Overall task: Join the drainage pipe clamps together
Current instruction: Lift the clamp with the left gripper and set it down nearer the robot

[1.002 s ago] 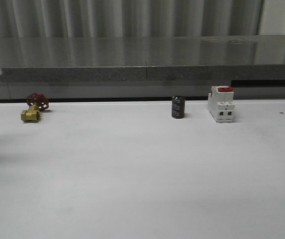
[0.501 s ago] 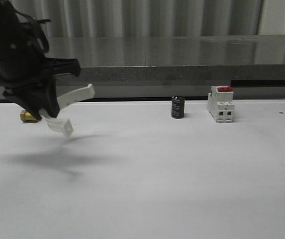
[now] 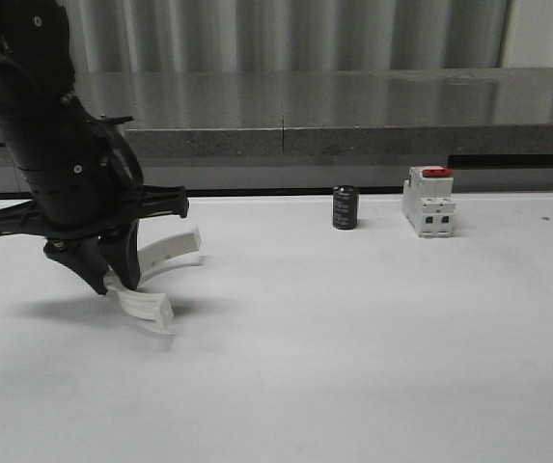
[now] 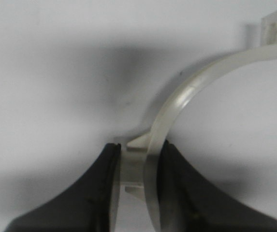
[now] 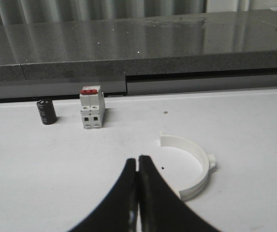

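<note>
A: Where do things stand?

B: The left gripper is clamped on one white plastic semicircular half-ring, its black fingers pinching the band near its middle; the arc curves away from the fingers, low over the white table on the left side; I cannot tell whether its lower end touches the surface.

A: And the other one?

B: The second white plastic half-ring lies flat on the table, just beyond and to the right of the right gripper, whose fingers are pressed together and hold nothing; the two are apart.

A: How should the step go?

B: I judge this as carrying the held half towards its mate; keep the band level, turn it so the open side faces the other half's open side, then bring the tabs together squarely; a tilted approach would likely push the loose half away, so the right gripper may need to steady it.

A: Anything in the way?

B: The small black cylinder and the white block with a red top sit far back, well apart from both.
</note>
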